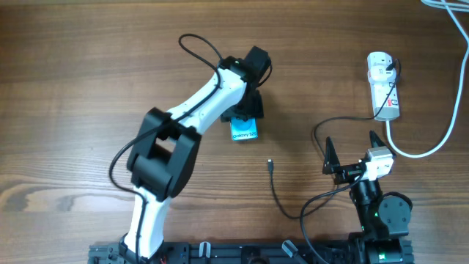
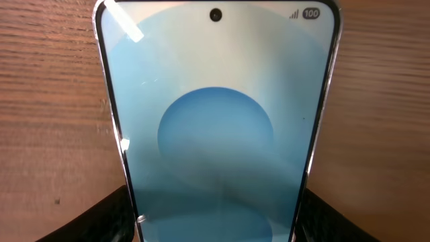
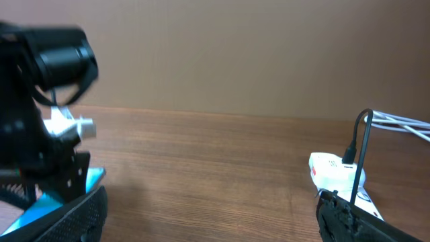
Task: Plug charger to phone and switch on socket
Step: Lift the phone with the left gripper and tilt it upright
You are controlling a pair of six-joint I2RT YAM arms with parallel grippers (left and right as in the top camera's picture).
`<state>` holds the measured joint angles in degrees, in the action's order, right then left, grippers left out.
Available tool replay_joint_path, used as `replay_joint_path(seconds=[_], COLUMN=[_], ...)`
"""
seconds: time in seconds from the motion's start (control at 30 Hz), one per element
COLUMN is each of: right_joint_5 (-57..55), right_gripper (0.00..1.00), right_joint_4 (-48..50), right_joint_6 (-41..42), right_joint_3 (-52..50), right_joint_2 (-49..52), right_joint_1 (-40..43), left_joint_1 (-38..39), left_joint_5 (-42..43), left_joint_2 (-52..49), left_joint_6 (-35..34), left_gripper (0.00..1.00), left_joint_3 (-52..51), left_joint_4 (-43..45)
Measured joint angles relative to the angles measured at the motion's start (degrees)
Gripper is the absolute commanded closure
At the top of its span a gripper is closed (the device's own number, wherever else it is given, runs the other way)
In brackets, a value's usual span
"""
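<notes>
My left gripper (image 2: 215,223) looks clenched on the phone (image 2: 215,121): a dark finger sits against each long edge, and the screen runs forward out of the jaws. My right gripper (image 1: 350,141) is spread wide with nothing between its fingers.

The charger (image 1: 270,164) ends in a tiny tip lying off to the left of the right jaws, well outside them. I judge the cable light and limp, so it will sag and twist. I would pinch it just behind the tip, where it is stiffest. The phone is rigid, with smooth, slippery glass, so the edges are the place to hold it.

Only the overhead view shows the tip and the cable looping past the right jaws. The left wrist view shows the finger contact, but the phone end inside the jaws is cut off there. The right wrist view shows the black plug standing in the socket (image 3: 332,171), ahead and right of those jaws.
</notes>
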<state>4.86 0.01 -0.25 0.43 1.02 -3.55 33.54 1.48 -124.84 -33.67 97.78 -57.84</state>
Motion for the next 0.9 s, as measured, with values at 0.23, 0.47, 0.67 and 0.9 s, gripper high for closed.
replay_joint_path(seconds=[0.23,0.47,0.67,0.9], right_joint_5=[0.02,0.00,0.02,0.02], right_gripper=[0.00,0.00,0.00,0.00], right_joint_4=[0.00,0.00,0.00,0.00], right_joint_6=[0.00,0.00,0.00,0.00], right_joint_3=[0.00,0.00,0.00,0.02], right_joint_2=[0.00,0.00,0.00,0.00], right_joint_1=[0.00,0.00,0.00,0.00], left_joint_1=[-1.79,-4.07,-5.68,-7.89], left_joint_5=[8.79,22.10,33.77,46.38], left_joint_2=[7.08,10.16,10.43,10.43], left_joint_6=[0.00,0.00,0.00,-0.02], left_gripper=[0.34,0.33,0.33,0.34], left_joint_3=[-0.02,-0.02,-0.02,-0.02], left_joint_4=[0.00,0.00,0.00,0.04])
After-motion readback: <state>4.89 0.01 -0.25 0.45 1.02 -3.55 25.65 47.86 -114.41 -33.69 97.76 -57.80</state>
